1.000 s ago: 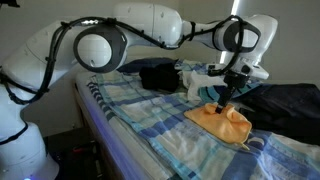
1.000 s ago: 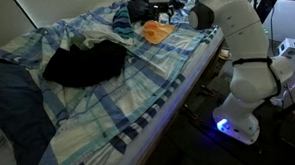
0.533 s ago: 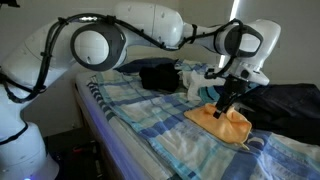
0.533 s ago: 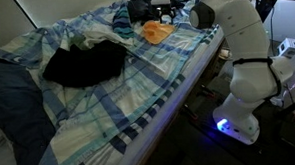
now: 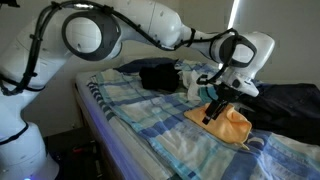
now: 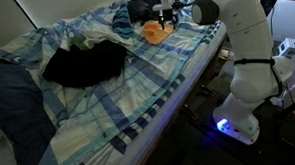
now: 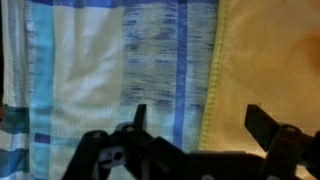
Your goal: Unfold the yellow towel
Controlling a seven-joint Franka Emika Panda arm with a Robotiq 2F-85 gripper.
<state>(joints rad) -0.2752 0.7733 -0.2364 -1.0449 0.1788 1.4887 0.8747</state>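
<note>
Bed [image 5: 120, 125], long, covered by a rumpled blue-white plaid bedsheet [image 6: 138, 88] in both exterior views. Robot arm [image 5: 150, 22], white, jointed, reaching across the bed from its base [image 6: 250, 83] beside the mattress. Blue garment [image 6: 13, 103], draped over the bed end away from the arm. Dark clothing [image 6: 84, 63], a black heap at mid-bed. A second dark pile [image 5: 155, 75] lies behind the arm's wrist. Yellow towel [image 5: 232, 124], a small yellow-orange cloth, lies on the plaid sheet at the arm's end of the bed [image 6: 155, 32]. In the wrist view [image 7: 270, 60] it fills the right side, its stitched edge running up the frame. Jaws: spread wide, nothing between them, just over the towel's edge, one finger above the plaid and one above the yellow.
</note>
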